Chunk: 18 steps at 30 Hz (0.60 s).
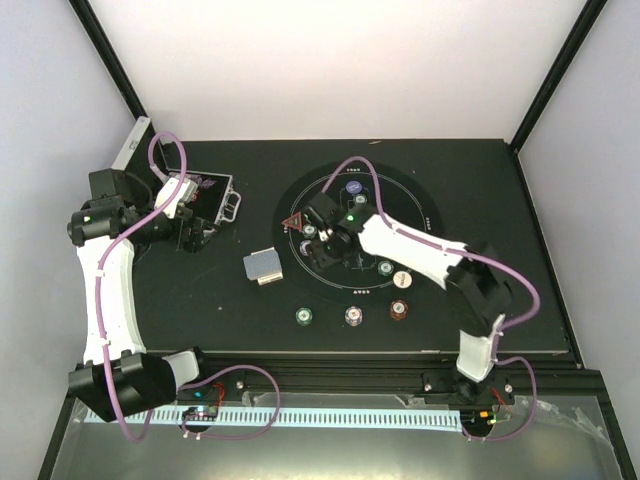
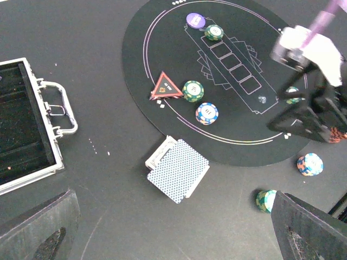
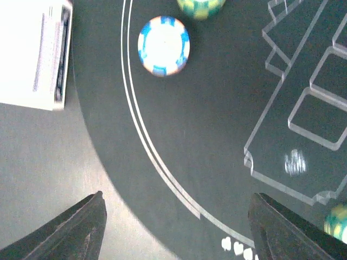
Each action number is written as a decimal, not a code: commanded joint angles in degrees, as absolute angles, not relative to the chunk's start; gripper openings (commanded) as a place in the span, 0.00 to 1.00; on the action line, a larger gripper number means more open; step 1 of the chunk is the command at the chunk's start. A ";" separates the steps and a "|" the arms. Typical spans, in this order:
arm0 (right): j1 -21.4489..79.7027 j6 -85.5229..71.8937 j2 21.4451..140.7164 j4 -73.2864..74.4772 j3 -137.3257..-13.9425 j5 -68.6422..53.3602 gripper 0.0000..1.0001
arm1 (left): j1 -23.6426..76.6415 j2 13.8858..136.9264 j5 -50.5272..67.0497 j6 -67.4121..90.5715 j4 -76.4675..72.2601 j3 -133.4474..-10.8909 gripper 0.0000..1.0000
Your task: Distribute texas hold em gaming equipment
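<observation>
Overhead plus downward wrist views, mat shared

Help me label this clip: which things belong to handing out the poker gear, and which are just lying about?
Belongs: card deck, red triangle marker, green chip beside it, blue-and-white chip, purple disc, row of three chips nearest the arms' bases.
Lying about: silver case, round black mat.

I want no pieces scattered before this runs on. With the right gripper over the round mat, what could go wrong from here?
The right gripper hangs open and empty close to the blue-and-white poker chip on the round black mat; a sideways sweep could knock it off its spot. The stack of grey-blue-backed playing cards lies just off the mat's edge, and a pinch there might fan or scatter it.
</observation>
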<state>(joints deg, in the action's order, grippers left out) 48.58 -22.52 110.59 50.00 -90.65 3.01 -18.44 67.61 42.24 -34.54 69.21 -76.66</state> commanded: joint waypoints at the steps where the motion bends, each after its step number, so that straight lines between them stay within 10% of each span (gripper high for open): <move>1: 52.00 -26.33 101.14 47.25 -76.93 5.28 0.76 | -18.98 67.50 44.56 -35.49 69.91 -77.45 0.99; 18: 60.29 -35.77 90.44 41.28 -54.59 5.01 0.80 | -18.99 66.37 45.26 -35.20 69.37 -77.17 0.99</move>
